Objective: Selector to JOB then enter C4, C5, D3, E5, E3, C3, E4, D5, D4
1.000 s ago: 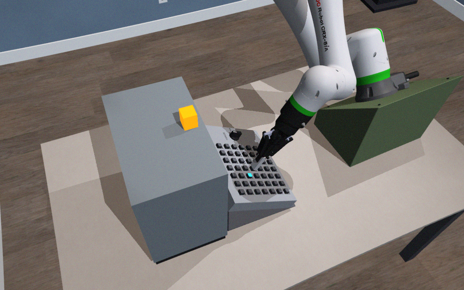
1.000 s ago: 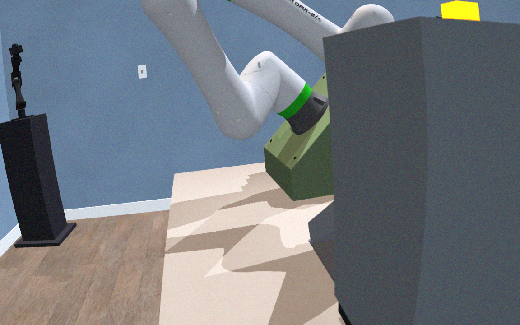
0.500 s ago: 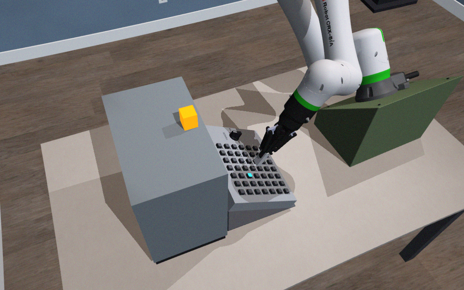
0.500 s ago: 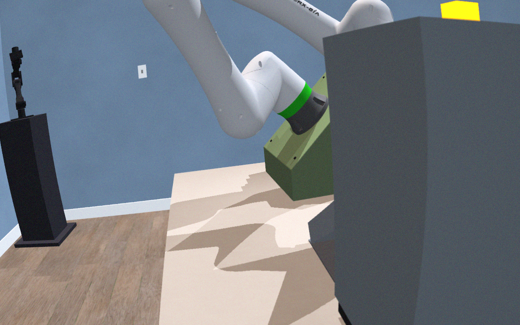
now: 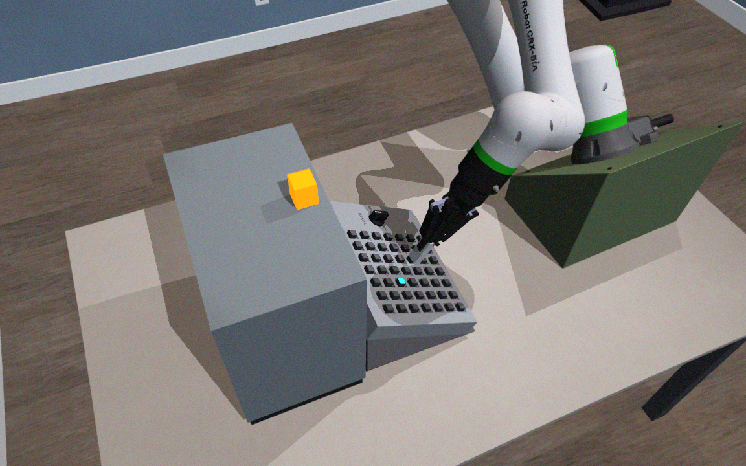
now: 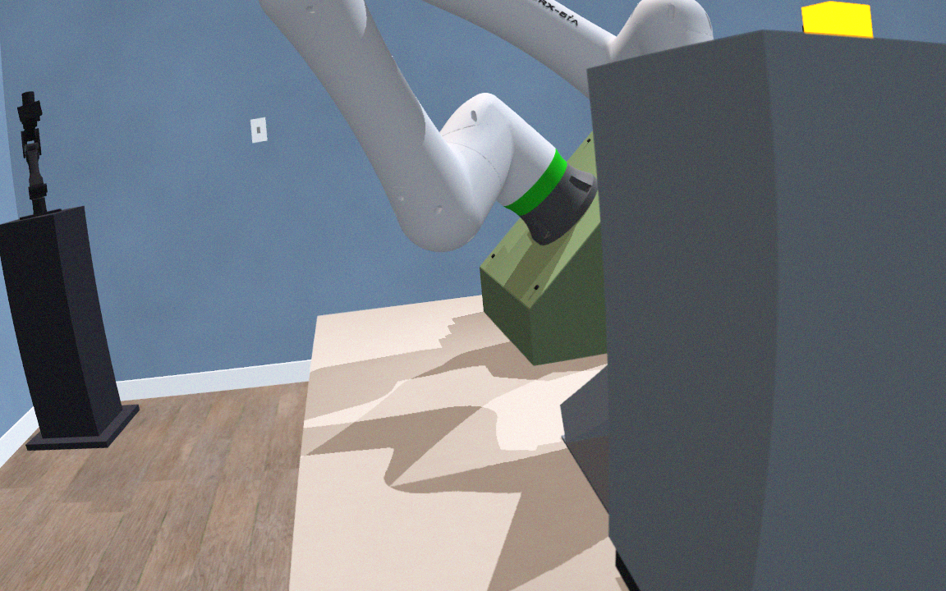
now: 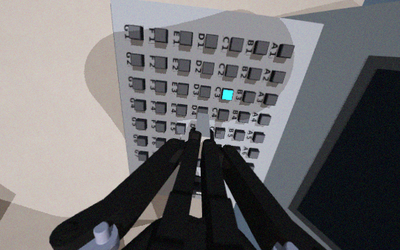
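The keypad (image 5: 422, 331) (image 7: 305, 39) slopes beside the grey machine. Its key C3 (image 5: 401, 281) (image 7: 227, 94) is lit cyan. Dark keys in the wrist view are C4 (image 7: 223, 114), C5 (image 7: 219, 132), D3 (image 7: 205, 92), E3 (image 7: 182, 89), E4 (image 7: 181, 110) and E5 (image 7: 180, 128). D4 (image 7: 203, 110) is partly covered by my fingertips, and D5 is hidden. My gripper (image 5: 420, 254) (image 7: 201, 121) is shut, its pale tips over the D4-D5 area; contact is unclear. The black selector knob (image 5: 378, 217) is at the keypad's far end; its setting is unreadable.
The tall grey machine housing (image 5: 265, 232) (image 6: 690, 294) (image 7: 328, 87) stands close beside the keypad, with an orange-yellow block (image 5: 302, 189) (image 6: 837, 20) on top. The green base (image 5: 625, 202) (image 6: 564, 323) carries the arm. A black pedestal (image 6: 57, 323) stands beyond the table.
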Available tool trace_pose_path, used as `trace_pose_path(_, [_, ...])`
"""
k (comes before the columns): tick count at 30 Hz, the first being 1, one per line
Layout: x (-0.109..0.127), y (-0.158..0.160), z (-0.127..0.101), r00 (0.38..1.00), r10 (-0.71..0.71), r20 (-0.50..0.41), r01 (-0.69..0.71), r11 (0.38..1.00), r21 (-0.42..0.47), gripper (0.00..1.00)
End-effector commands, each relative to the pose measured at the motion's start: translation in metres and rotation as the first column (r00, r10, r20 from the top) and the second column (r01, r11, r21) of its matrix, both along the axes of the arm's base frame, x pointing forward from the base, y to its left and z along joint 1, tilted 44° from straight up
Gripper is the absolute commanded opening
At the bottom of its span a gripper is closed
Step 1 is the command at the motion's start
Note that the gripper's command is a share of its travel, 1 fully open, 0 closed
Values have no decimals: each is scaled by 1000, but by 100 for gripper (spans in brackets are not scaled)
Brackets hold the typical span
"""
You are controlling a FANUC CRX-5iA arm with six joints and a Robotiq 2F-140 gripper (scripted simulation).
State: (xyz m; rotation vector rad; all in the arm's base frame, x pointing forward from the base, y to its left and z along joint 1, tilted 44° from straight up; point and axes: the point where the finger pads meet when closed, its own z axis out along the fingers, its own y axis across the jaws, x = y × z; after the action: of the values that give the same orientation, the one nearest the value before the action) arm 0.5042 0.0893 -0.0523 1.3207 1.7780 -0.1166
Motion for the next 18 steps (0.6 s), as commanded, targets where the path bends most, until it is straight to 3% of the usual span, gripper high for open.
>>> trace_pose_path(1, [0, -6, 8, 997, -62, 53, 58, 996, 61, 0])
trace_pose_path(4, [0, -15, 19, 981, -153, 120, 134, 979, 151, 0])
trace_pose_path(6, [0, -15, 19, 981, -153, 120, 134, 979, 151, 0])
trace_pose_path(7, [0, -22, 27, 962, -219, 162, 182, 959, 216, 0])
trace_pose_path(18, [0, -49, 60, 822, -497, 276, 323, 808, 493, 0])
